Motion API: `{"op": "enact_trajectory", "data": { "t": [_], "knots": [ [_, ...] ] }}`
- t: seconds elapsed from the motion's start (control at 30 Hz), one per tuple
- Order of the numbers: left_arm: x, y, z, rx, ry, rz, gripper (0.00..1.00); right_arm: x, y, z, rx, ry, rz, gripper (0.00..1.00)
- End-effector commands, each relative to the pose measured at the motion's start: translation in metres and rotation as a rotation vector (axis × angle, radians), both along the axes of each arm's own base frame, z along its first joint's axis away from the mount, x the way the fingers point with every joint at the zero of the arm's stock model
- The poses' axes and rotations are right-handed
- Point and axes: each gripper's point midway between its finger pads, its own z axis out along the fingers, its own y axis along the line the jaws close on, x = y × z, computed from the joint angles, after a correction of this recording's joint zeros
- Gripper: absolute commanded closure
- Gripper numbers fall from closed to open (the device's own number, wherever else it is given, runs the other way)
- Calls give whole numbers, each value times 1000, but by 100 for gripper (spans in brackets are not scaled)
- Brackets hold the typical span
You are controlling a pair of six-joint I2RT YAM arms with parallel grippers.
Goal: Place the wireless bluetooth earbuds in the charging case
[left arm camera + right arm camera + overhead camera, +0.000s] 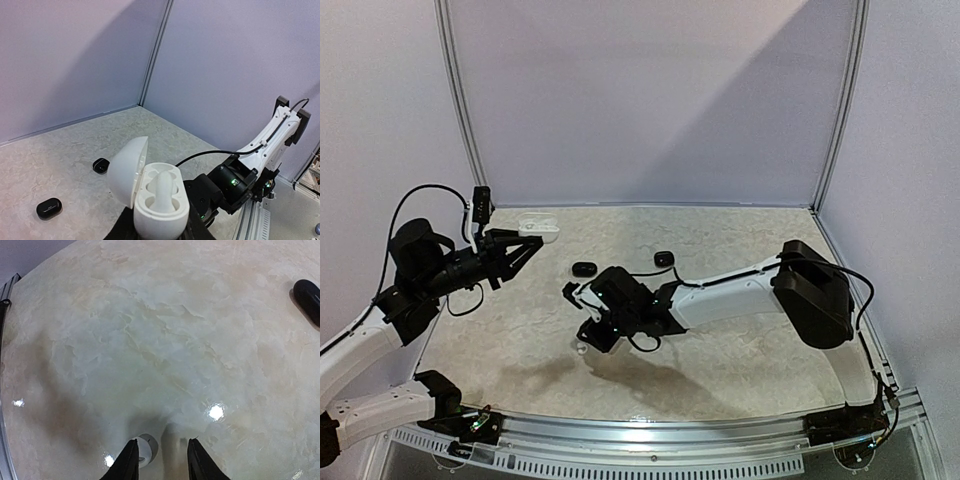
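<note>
Right jaws parted, low over bench (150, 340); white earbud (146, 449) lies between them, close to one finger, unclamped. Left jaws grasp open case (157, 200) aloft, second earbud (162, 186) seated inside.

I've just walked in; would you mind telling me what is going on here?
The left arm's fingers hold a white charging case up off the table, lid open, with one white earbud seated inside. The right arm's fingers are down at the table, apart, with a second white earbud lying beside one of them, not gripped. Two small black objects lie farther back on the table.
</note>
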Motion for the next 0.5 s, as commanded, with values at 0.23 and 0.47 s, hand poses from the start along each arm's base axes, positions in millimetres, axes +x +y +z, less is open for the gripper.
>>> {"op": "enact_trajectory", "data": {
  "t": [0.23,0.47],
  "knots": [
    [-14,-7,-9,49,-75,-96,100,-24,0,-23,-41,41,72,60],
    [-30,-17,-7,44,-103,-198,100,-35,8,-28,-31,20,164,41]
  ]
}}
